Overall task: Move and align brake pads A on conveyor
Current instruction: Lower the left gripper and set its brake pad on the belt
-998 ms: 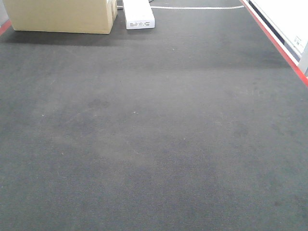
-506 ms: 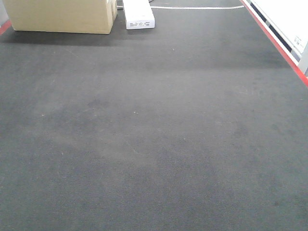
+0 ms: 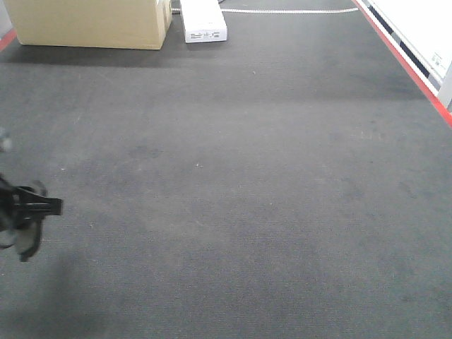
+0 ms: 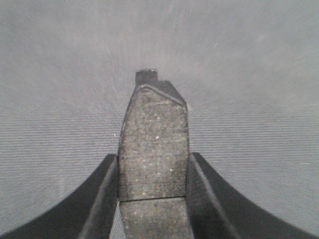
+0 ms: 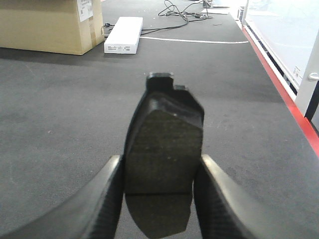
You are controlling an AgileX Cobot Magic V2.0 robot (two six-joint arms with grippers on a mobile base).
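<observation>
- Brake pads A (image 4: 153, 144): you see two of them, one carried in each claw, both over the conveyor (image 3: 247, 176).
- Left claw (image 4: 153, 167) is clamped on the first pad, with its fingers (image 4: 102, 189) pressing the two long edges.
- First pad: the grey friction face points at the wrist camera and the centre groove runs across between the fingers. A black backing tab (image 4: 145, 75) sticks out at the far end.
- Only dark belt shows behind it, and you cannot tell whether the pad tip touches the belt.
- Front view: the left claw sits at the left edge over the belt, blurred, and the pad is unreadable there. A soft shadow lies on the belt below it.
- Right claw (image 5: 162, 167) is clamped on the second pad (image 5: 163, 144) the same way, gripping the long edges. The friction face points at the camera and the black backing rim shows at the far end.
- Far end of the belt: a cardboard box (image 3: 92, 25) sits far left, with a flat white device (image 3: 203, 22) just beside it.
- Cables (image 5: 182, 10) lie beyond, and a thin white strip (image 5: 194, 41) crosses the belt.
- A red edge strip (image 3: 413, 70) runs along the right side.
</observation>
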